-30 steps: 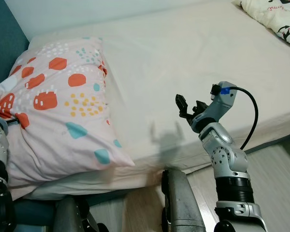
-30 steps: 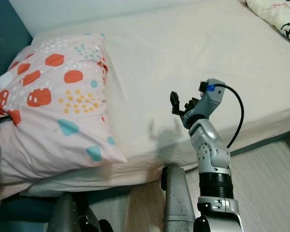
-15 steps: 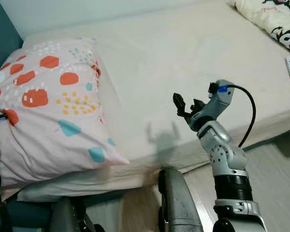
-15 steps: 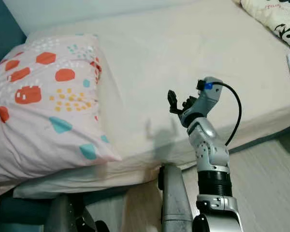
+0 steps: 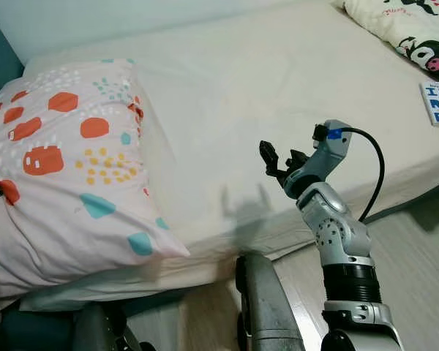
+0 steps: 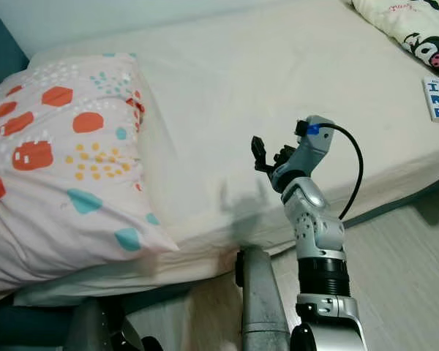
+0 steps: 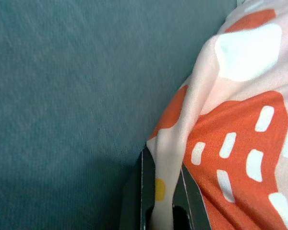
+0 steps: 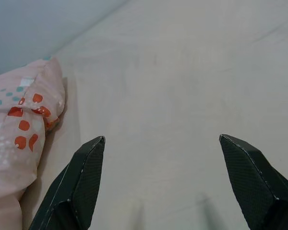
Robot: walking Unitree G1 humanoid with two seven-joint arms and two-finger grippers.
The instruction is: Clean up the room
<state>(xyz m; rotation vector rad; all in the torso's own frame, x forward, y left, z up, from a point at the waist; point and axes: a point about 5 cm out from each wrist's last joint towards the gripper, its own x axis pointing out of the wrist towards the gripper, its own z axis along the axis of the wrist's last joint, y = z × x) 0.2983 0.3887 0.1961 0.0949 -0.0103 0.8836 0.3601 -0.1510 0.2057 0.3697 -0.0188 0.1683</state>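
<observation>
Bed: a wide mattress under a cream fitted sheet [image 5: 278,80] ran across the frame, its near edge slanting from lower left up to the right, with a broad bare stretch of sheet between the pillow and the things at the far right corner.
Floor: pale wood-look planks [image 5: 417,270] lay open beside the bed's near edge on the robot's right.
Headboard: a dark teal padded panel [image 7: 62,96] stood hard against the pillow's end.
Pillow: the pink fabric pillow with red, teal and yellow blotches [image 5: 66,161] lay at the left end of the bed, its lower corner overhanging the mattress edge.
Second pillow: a cream pillow with black cartoon faces [image 5: 402,29] lay in the far right corner.
Book: a white flat book with blue block letters [image 5: 437,104] rested on the sheet near the right edge, just beside the cream pillow.
Right gripper [image 8: 168,182]: raised over the near edge of the mattress, fingers spread wide, nothing between them.
Left gripper [image 7: 162,191]: pressed onto a fold of the pillow's edge next to the headboard, pinching the fabric.
</observation>
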